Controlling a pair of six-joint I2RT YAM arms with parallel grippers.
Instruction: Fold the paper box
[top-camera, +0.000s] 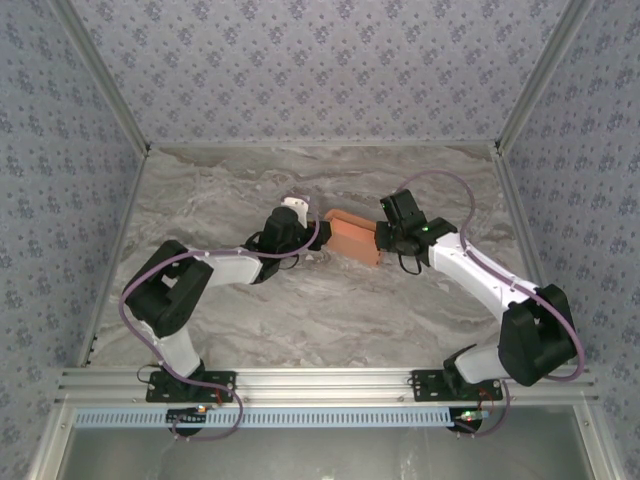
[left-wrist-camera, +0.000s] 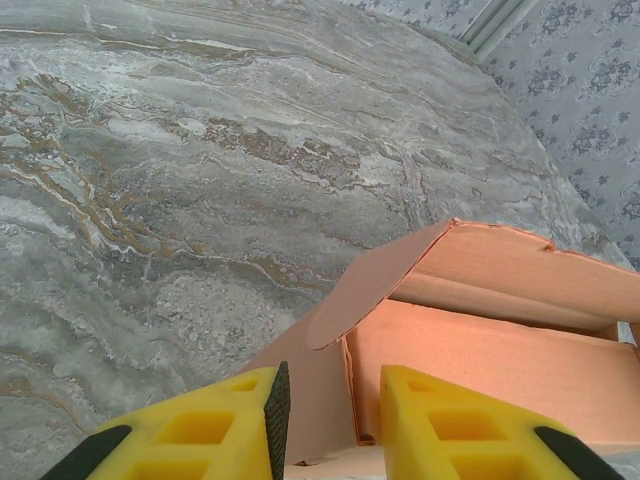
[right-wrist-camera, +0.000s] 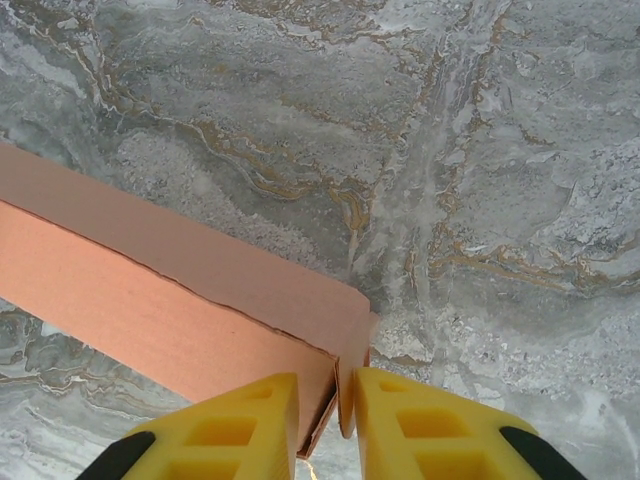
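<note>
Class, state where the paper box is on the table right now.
In the top view, the paper box lies near the middle of the table, between the left gripper and the right gripper.

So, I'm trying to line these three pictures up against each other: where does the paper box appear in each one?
Top external: the paper box lies just right of the centre of the picture.
Left wrist: the paper box is at lower right, open, its inside showing.
Right wrist: the paper box runs from the left edge to bottom centre.
Shared landmark: the grey marbled table top under it.
</note>
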